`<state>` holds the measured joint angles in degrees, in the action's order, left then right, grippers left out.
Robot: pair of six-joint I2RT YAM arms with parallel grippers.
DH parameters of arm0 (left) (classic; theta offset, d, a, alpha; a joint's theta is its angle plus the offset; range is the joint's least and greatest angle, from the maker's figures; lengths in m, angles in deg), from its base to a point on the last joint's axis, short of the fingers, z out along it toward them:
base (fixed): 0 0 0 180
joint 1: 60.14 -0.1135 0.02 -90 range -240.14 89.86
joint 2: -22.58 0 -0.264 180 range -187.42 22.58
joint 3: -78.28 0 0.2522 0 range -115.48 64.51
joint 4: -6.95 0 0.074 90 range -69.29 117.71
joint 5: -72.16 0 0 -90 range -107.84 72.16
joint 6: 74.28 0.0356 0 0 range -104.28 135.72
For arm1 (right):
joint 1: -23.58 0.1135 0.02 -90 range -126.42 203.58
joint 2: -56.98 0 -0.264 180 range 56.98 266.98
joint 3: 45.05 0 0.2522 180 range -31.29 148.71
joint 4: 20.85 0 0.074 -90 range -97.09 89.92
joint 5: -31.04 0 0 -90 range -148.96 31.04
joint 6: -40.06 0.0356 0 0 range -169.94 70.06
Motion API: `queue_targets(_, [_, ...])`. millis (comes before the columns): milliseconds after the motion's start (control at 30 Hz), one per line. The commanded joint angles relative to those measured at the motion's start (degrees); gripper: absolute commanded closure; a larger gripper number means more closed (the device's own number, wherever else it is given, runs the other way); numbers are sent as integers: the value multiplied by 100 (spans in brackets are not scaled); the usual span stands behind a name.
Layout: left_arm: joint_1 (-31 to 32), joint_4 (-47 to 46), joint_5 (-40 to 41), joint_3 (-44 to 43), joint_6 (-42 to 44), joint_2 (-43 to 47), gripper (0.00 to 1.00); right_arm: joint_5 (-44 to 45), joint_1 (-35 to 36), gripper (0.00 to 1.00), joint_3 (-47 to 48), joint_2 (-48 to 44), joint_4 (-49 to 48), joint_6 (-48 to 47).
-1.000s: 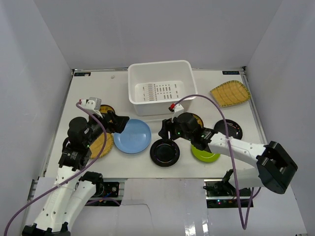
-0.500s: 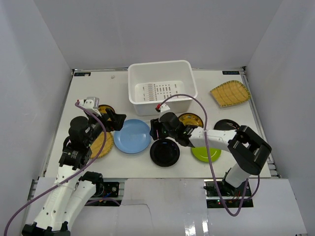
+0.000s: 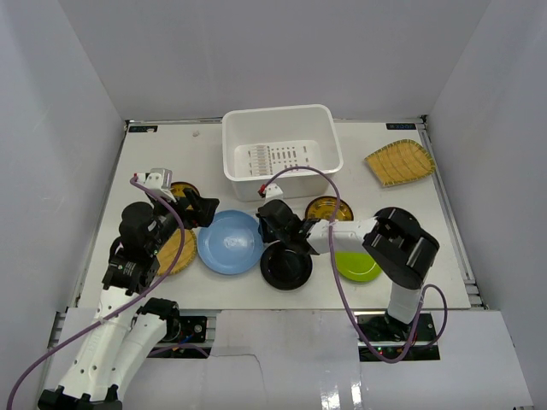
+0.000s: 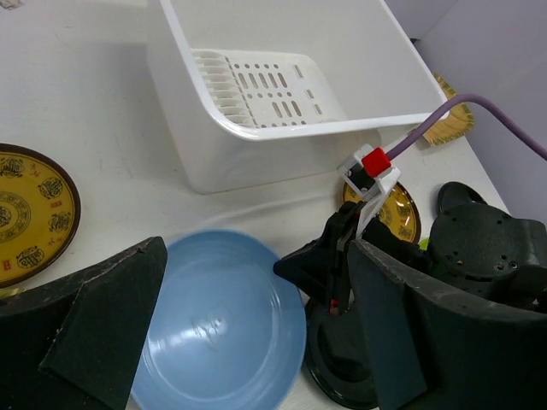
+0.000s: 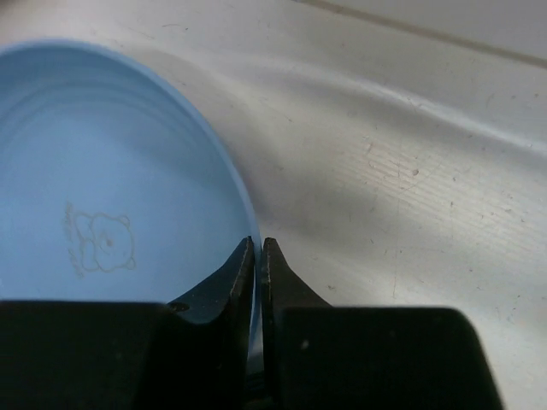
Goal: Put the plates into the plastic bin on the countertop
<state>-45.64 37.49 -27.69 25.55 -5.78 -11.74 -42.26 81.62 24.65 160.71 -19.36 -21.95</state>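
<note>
- Pinching the right edge of the light blue plate is the right gripper. Its two fingers are almost together, with the thin rim between them.
- Lying face up, the blue plate is round, so it has no long side. It sits a little left of the middle of the top view, and a small bear is drawn on it.
- The left gripper hangs over the upper left edge of the blue plate. Its fingers are wide apart and hold nothing.
- The plastic bin stands at the top middle of the top view with its open side up. Its long side runs left to right. No plate is in it.
- One bin and eight plates show in the top view.
- One black plate lies just right of the blue one, under the right arm, and another lies farther right, partly hidden by the same arm.
- One lime green plate lies at the lower right, partly under the arm.
- Two gold pattern plates show: one right of the middle, below the bin, and one at the left.
- Two yellow woven plates show: one at the upper right, and one at the left, partly under the left arm.
- The countertop is flat and off-white.
- Plain white walls stand around it.
</note>
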Motion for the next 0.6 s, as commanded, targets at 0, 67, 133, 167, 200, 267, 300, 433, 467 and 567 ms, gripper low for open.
queue_targets(0, [26,1,9,-129,-30,58,2,534,102,92,137,-255,-275,-12])
queue_targets(67, [26,10,53,-129,-21,66,2,649,128,92,66,-510,-319,-74])
queue_targets(133, [26,19,123,-138,-30,75,2,667,146,92,-83,-816,-433,-135])
queue_targets(167, [26,36,210,-147,-21,84,2,676,146,92,-127,-923,-425,-170])
queue_targets(200, [35,62,307,-164,-21,84,2,702,155,92,-154,-1046,-408,-180])
queue_targets(267, [35,194,805,-243,-30,128,2,737,155,92,-233,-1502,-407,-293])
queue_targets(300, [35,299,1061,-278,-56,154,2,772,155,92,-259,-1669,-434,-346])
queue_targets(433, [35,572,2345,-419,-311,277,2,1227,146,92,29,-2451,-373,-829])
queue_targets(467, [35,607,2521,-437,-355,312,2,1351,129,92,161,-2523,-311,-1152])
queue_targets(567, [35,704,2769,-446,-452,392,2,1870,-90,92,679,-2611,-144,-1750])
